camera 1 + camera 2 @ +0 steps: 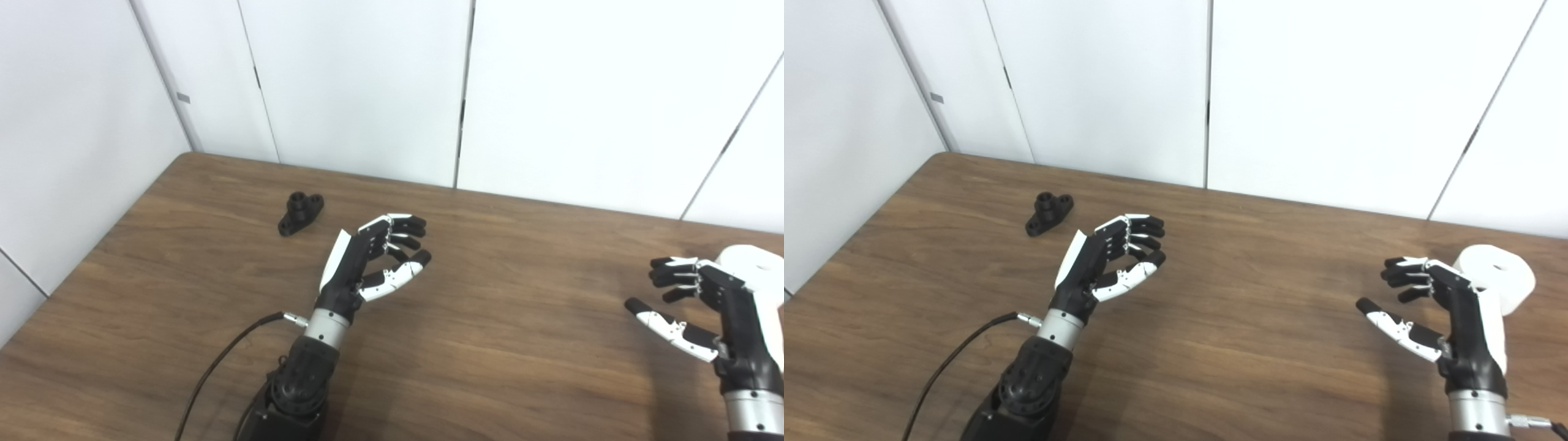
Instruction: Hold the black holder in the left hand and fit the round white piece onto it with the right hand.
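The black holder (301, 212) lies flat on the wooden table (502, 343) at the back left, with a short round stub pointing up. My left hand (373, 257) hovers open to its right and a little nearer, fingers curled loosely, holding nothing. The round white piece (1497, 275), a thick disc with a small hole in its top, rests on the table at the far right. My right hand (1433, 306) is open just left of it, palm turned away from it, thumb spread wide, apart from the piece.
White wall panels (367, 79) close off the table's far edge and left side. A black cable (226, 361) runs from my left wrist down to the front edge. Bare wood lies between the two hands.
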Available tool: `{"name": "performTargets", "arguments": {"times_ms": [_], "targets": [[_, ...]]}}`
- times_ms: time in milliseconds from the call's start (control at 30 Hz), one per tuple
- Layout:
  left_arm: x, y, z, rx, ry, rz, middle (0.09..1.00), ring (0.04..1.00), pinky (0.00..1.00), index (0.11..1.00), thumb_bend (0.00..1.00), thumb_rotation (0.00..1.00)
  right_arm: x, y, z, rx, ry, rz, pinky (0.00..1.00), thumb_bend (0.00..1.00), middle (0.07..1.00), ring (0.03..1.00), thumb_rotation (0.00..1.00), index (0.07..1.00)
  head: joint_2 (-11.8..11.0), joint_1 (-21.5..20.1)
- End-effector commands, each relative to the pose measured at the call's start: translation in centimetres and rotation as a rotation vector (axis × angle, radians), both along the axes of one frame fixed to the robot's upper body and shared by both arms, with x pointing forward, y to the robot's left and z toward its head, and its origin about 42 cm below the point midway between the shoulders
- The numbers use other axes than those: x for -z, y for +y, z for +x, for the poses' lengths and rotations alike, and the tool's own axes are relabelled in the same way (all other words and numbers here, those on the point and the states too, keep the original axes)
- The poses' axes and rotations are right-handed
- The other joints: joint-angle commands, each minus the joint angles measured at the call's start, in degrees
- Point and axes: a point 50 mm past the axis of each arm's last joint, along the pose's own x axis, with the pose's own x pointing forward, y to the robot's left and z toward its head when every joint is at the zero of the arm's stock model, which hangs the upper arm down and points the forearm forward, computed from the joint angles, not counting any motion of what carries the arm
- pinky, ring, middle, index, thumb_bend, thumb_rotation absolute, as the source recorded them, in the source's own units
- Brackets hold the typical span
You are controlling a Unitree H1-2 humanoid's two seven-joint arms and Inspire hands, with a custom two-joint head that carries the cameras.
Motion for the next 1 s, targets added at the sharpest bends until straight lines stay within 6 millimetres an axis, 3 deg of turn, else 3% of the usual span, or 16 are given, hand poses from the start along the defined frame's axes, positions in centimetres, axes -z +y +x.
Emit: {"name": "performTargets", "arguments": {"times_ms": [0, 233, 700, 967], "targets": [[-2.3, 0.0, 0.6, 0.007, -0.118, 0.000, 0.682, 0.613, 0.48, 0.678, 0.55, 0.22, -2.2, 0.0, 0.3, 0.013, -0.082, -0.010, 0.44, 0.50, 0.634, 0.551, 0.13, 0.496, -0.2, 0.3], [-1.8, -0.9, 0.4, 0.008, -0.099, -0.006, 0.687, 0.620, 0.48, 0.683, 0.54, 0.20, -1.9, -0.5, 0.2, 0.018, -0.087, -0.030, 0.42, 0.50, 0.626, 0.538, 0.14, 0.496, -2.4, 2.2], [-1.2, -1.1, 0.7, 0.028, -0.104, -0.009, 0.690, 0.627, 0.47, 0.686, 0.57, 0.26, -1.9, -0.3, 0.1, 0.028, -0.071, -0.022, 0.40, 0.50, 0.617, 0.529, 0.14, 0.496, -2.4, 1.3], [-1.6, -0.8, 0.7, 0.007, -0.120, 0.008, 0.689, 0.624, 0.48, 0.679, 0.58, 0.20, -2.0, -0.2, 0.0, 0.029, -0.070, -0.021, 0.40, 0.50, 0.614, 0.527, 0.14, 0.496, -2.3, 1.3]]}}
